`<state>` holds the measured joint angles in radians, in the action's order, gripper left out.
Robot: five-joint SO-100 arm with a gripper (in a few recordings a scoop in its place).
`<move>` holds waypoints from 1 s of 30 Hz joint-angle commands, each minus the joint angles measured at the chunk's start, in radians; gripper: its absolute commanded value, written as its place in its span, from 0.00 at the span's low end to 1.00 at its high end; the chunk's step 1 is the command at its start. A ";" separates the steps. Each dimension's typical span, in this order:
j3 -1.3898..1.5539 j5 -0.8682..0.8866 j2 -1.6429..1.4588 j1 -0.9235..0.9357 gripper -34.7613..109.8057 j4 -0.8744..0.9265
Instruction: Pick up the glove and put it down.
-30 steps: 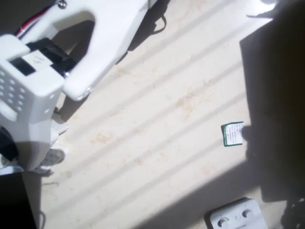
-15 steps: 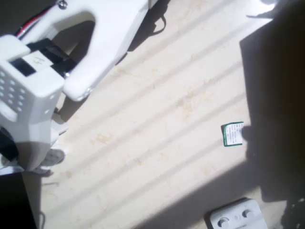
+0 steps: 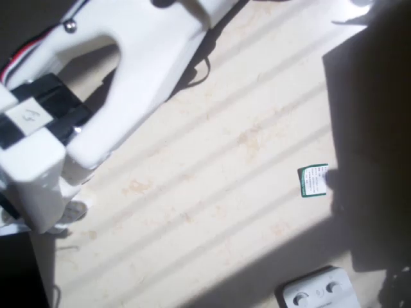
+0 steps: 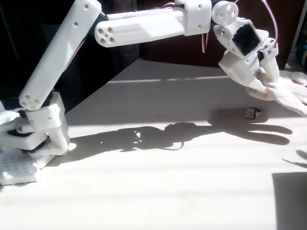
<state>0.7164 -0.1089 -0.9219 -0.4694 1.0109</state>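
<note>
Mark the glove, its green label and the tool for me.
glove [image 4: 292, 98], fixed view, cream fabric trailing from the tool.
green label [image 3: 314, 180], overhead view, middle of the tag.
tool [image 4: 263, 88], fixed view, fingertips at the glove.

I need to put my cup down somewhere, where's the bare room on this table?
The widest bare stretch of table lies between the arm's base and the gripper, crossed only by shadow. It is crowded at the right, where the gripper holds the glove above a small label.
</note>
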 commanded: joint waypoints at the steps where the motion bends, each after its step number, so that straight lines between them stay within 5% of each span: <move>1: -0.032 -0.003 -0.127 0.078 0.24 0.081; 30: -0.017 -0.152 -0.163 0.819 0.24 0.311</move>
<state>0.7164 -0.2531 -1.0830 0.2991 1.3208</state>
